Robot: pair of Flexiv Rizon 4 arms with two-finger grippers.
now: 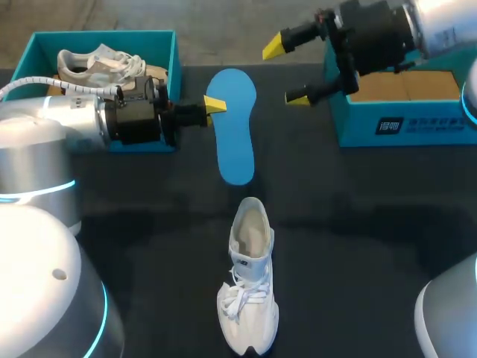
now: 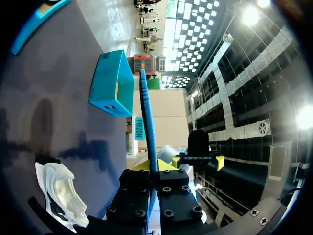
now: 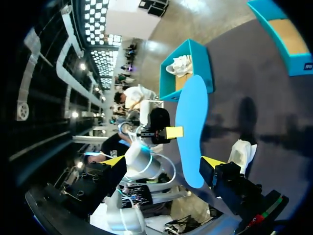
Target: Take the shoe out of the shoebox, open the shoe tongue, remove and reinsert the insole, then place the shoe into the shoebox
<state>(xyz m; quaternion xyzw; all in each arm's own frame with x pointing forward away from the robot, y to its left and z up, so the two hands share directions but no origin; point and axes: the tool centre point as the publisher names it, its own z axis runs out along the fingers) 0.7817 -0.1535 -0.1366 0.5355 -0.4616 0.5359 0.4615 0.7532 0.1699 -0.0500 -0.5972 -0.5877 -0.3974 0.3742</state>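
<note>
- The left claw (image 1: pixel 215 104) is clamped on the edge of a blue insole (image 1: pixel 232 127), holding it out over the dark tabletop (image 1: pixel 358 246). In the left wrist view the insole (image 2: pixel 146 112) stands edge-on, rising from between the fingers.
- The right claw (image 1: pixel 285 71) hangs spread wide and grips nothing, just beside the insole's far end and in front of a teal shoebox (image 1: pixel 402 127) with a brown bottom.
- The white shoe (image 1: pixel 250 276) sits upright on the tabletop, near the insole's lower end, with its toe towards the robot.
- A second teal box (image 1: pixel 160 89) behind the left arm holds another pale sneaker (image 1: pixel 97 63).
</note>
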